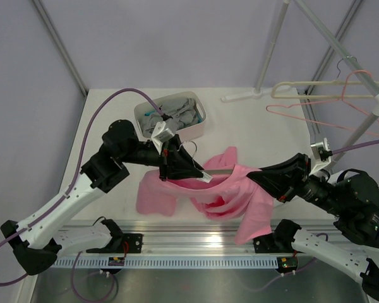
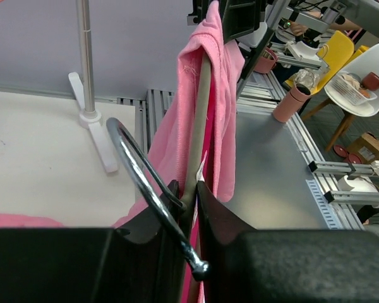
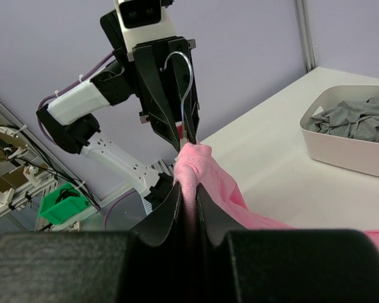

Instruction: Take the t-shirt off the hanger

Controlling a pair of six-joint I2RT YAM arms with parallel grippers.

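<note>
- Fingers (image 2: 224,218) of the left tool (image 2: 188,188) pinch close on the hanger (image 2: 200,120) bar, its hook (image 2: 139,173) just beside them.
- Pink t-shirt (image 3: 208,177) stretches between both tools; the right tool (image 3: 189,192) clamps tight on its fabric.
- Loose folds hang below them.

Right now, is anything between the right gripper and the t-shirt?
Nothing visible is. The right gripper is shut on the pink t-shirt itself, at the far end of the hanger. The left gripper clamps the hanger beside its metal hook. The fabric lies draped over the bar between them.
</note>
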